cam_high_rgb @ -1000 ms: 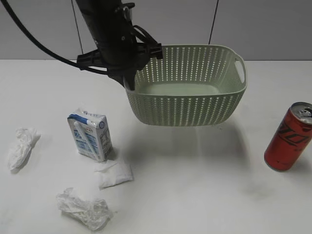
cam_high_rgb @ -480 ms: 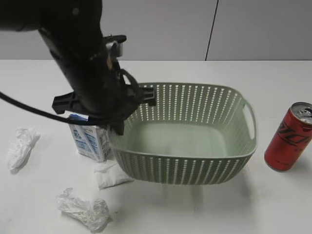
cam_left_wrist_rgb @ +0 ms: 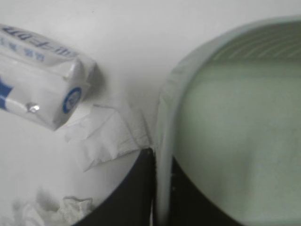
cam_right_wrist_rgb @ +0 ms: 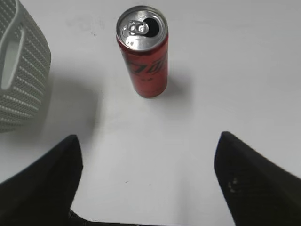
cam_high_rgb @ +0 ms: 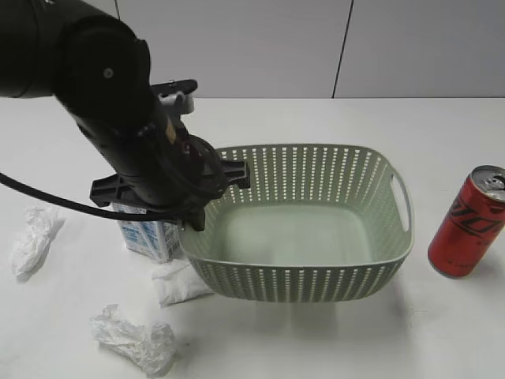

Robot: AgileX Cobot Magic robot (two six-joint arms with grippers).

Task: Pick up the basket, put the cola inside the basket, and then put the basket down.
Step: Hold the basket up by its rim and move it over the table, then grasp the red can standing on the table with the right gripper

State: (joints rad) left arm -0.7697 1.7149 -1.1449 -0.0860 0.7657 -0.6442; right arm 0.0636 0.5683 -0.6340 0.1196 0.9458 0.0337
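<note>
In right wrist view only: cola (cam_right_wrist_rgb: 142, 52) top open.

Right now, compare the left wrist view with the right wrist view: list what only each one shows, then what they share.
Only the left wrist view shows the white-and-blue drink carton lying by a flat white paper packet, with crumpled white paper at the bottom edge, and the left gripper's dark fingers clamped on the rim.

Only the right wrist view shows the tall slim red cola can standing upright and the right gripper open, holding nothing.

Both show the pale green perforated plastic basket and the white table.
</note>
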